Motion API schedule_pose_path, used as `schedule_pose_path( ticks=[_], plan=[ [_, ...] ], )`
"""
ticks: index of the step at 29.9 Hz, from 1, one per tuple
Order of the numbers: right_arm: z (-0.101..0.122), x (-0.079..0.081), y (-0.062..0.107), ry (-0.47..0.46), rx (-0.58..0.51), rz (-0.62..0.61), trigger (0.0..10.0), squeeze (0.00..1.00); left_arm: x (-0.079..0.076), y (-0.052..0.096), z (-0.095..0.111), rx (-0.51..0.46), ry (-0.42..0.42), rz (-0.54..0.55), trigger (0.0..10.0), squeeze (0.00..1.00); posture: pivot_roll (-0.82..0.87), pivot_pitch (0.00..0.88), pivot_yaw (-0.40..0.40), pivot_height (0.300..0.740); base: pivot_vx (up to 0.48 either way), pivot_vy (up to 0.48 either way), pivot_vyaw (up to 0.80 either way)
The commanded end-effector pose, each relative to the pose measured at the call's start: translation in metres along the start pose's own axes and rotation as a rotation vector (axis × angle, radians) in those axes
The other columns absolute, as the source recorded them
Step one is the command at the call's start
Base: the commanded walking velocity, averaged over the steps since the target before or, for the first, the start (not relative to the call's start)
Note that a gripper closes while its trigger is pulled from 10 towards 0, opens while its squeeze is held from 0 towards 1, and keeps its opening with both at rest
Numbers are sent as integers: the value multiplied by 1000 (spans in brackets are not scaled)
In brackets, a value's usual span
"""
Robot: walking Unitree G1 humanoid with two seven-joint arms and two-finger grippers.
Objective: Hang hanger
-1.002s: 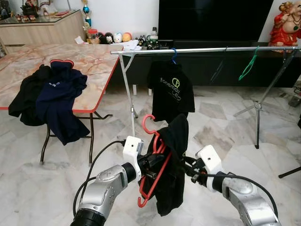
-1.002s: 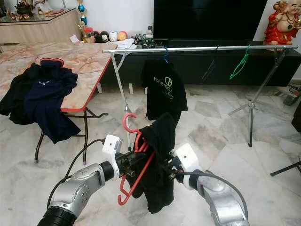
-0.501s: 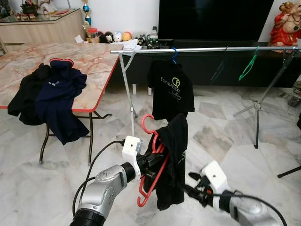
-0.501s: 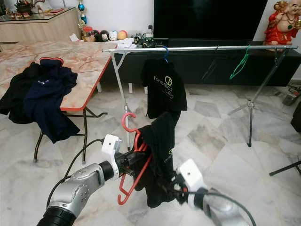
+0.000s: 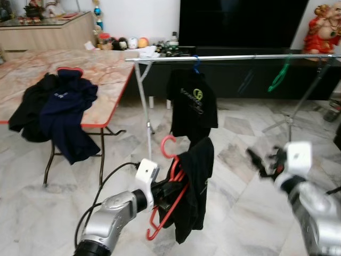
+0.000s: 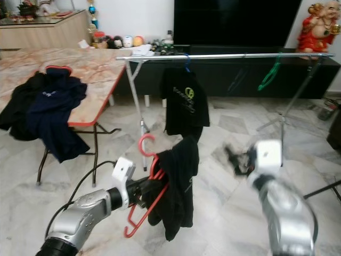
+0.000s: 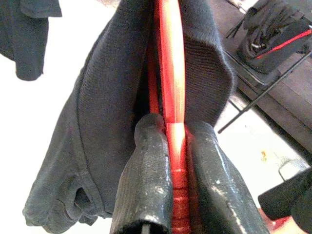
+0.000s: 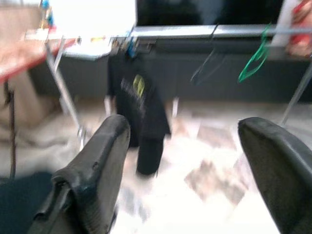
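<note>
One red hanger [image 5: 171,186] draped with a black shirt [image 5: 194,181] is held near, clamped in the left gripper [image 7: 170,161] jaws, while the right gripper [image 8: 187,161] jaws are spread wide; taking hold of the shirt with the right gripper to work it onto the hanger is judged next.

I'm looking into a home living room. A large black television screen [image 5: 242,24] sits against the white back wall above a long, low black media cabinet [image 5: 234,74], with small round figurines and bottles [image 5: 125,42] lined up at its left end. A red and gold laughing statue [image 5: 324,26] stands at the right. The floor is polished pale marble tile [image 5: 240,160]. A folding table with a marble-patterned top and red edge [image 5: 101,69] carries dark clothes [image 5: 58,114], and a silver metal clothes rail [image 5: 234,56] holds a black printed T-shirt [image 5: 193,106].
</note>
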State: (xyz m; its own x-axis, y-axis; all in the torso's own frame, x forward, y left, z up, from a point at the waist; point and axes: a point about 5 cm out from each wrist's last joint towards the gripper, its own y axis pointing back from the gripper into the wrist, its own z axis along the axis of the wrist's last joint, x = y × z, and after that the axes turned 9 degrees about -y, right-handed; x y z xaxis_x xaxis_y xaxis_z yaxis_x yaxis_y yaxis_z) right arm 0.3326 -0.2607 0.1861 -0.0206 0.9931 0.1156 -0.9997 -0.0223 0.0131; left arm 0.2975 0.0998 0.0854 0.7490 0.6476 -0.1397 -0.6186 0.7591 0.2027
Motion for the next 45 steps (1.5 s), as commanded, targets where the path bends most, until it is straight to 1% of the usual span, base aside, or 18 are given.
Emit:
schedule_pose_path(
  ticks=[1,4,6,7,11,13,14,16,20,24,25,29,30,31,32,35,38,45],
  plan=[
    [3,6,-7,-10,22,68,10000,0,-4,1,7,-20,-59,-64,10000,0,-73,4,12,740,0,0,0],
    [4,11,-10,10,52,129,10000,0,-6,2,6,-13,-72,-85,10000,0,-72,5,13,740,0,0,0],
    [-12,23,-9,138,195,326,10000,0,-7,6,1,21,-123,-130,10000,0,-58,0,5,740,0,0,0],
    [-24,26,-3,228,306,486,10000,0,-5,10,-3,53,-180,-165,10000,0,-58,0,5,740,0,0,0],
    [-26,26,0,267,351,584,10000,0,-5,13,-5,67,-199,-200,10000,0,-64,0,6,740,0,0,0],
    [-26,26,0,267,351,584,10000,0,-5,13,-5,67,-199,-200,10000,0,-64,0,6,740,0,0,0],
    [-29,23,8,358,430,747,10000,0,-9,15,-4,70,-203,-282,10000,0,-66,0,4,740,0,0,0],
    [-31,18,14,406,495,866,10000,0,-13,16,-2,74,-207,-350,10000,0,-68,0,2,740,0,0,0],
    [-26,15,16,457,544,976,10000,0,-17,16,-2,100,-220,-429,10000,0,-66,0,1,740,0,0,0],
    [-20,16,14,408,542,1050,10000,0,-21,17,-2,124,-233,-487,10000,0,-63,0,-2,740,0,0,0],
    [-19,18,18,396,559,1115,10000,1000,-21,17,-1,128,-241,-503,10000,0,-64,0,-2,740,0,0,0],
    [-25,23,27,406,616,1244,10000,1000,-23,15,1,145,-273,-548,10000,0,-63,0,-4,740,0,0,0],
    [-29,23,27,424,633,1260,10000,522,-24,14,2,148,-281,-562,10000,0,-63,0,-4,740,0,0,0],
    [-29,23,27,424,633,1260,10000,522,-24,14,2,148,-281,-562,10000,0,-63,0,-4,740,0,0,0],
    [-36,25,28,448,663,1296,10000,0,-26,12,5,146,-290,-585,10000,0,-57,0,-8,740,0,0,0],
    [-42,30,28,453,682,1333,10000,0,-27,8,9,147,-308,-603,10000,0,-50,0,-10,740,0,0,0],
    [-48,35,24,433,674,1312,10000,0,-26,6,12,151,-320,-596,10000,0,-47,0,-10,740,0,0,0],
    [-59,39,30,402,656,1363,10000,0,-28,2,17,147,-336,-640,10000,0,-47,8,-14,740,0,0,0]
  ],
)
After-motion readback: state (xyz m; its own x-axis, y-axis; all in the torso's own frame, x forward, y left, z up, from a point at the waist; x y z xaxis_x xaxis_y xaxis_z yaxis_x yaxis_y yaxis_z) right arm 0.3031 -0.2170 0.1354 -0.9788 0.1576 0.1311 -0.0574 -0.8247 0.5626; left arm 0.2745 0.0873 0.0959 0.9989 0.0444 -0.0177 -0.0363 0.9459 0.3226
